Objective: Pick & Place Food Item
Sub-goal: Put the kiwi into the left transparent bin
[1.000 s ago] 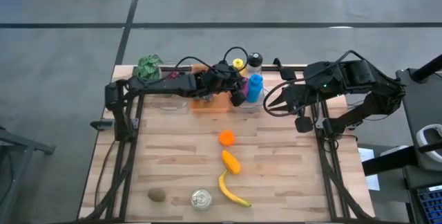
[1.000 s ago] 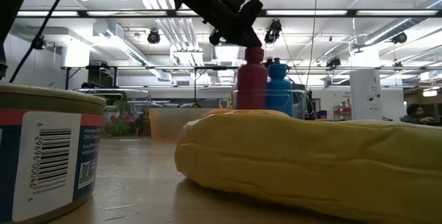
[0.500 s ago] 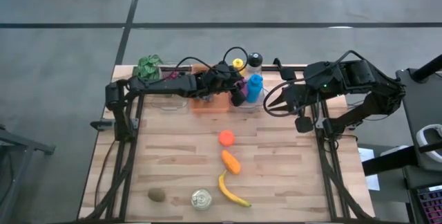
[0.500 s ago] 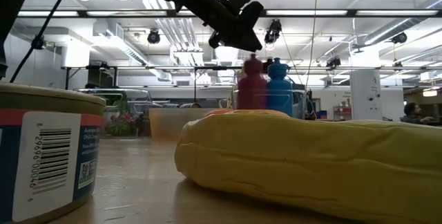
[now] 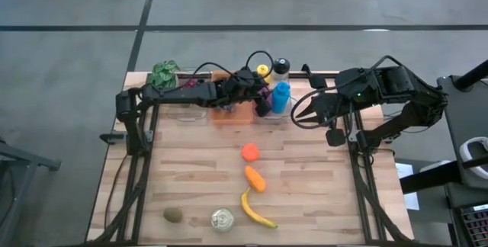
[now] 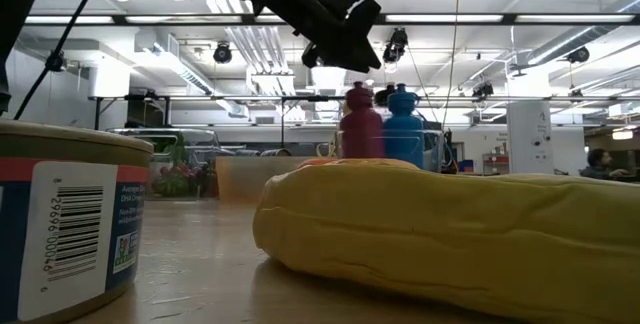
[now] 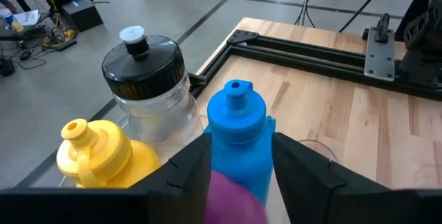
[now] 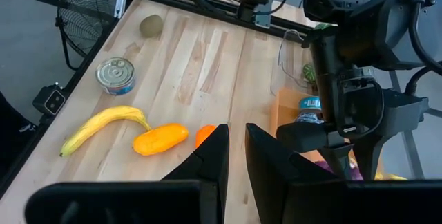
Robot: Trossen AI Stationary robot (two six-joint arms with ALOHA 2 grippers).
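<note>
My left gripper (image 5: 262, 104) hangs open at the table's far edge, just above the magenta bottle (image 6: 361, 129), touching nothing. In the left wrist view its fingers stand either side of the magenta cap (image 7: 231, 196). The bottle stands upright next to the blue bottle (image 6: 404, 124), with a yellow-capped bottle (image 7: 93, 155) and a black-capped clear one (image 7: 145, 72) behind. An orange (image 5: 250, 152), an orange pepper (image 5: 255, 178), a banana (image 5: 256, 210), a can (image 5: 223, 219) and a kiwi (image 5: 173, 215) lie on the table. My right gripper (image 8: 237, 144) waits at the far right, its fingers a narrow gap apart.
An orange bin (image 5: 232, 116) and a clear bowl (image 5: 187, 111) sit under my left arm, and a green bundle (image 5: 164, 73) lies at the far left corner. A cable loop (image 5: 305, 110) hangs by the right arm. Bare wood shows left of the food row.
My left gripper has let go of the magenta bottle's cap. The bottle, held higher a second ago, has dropped and now stands level with the blue bottle, clear below the fingers. The gripper has stayed about where it was.
</note>
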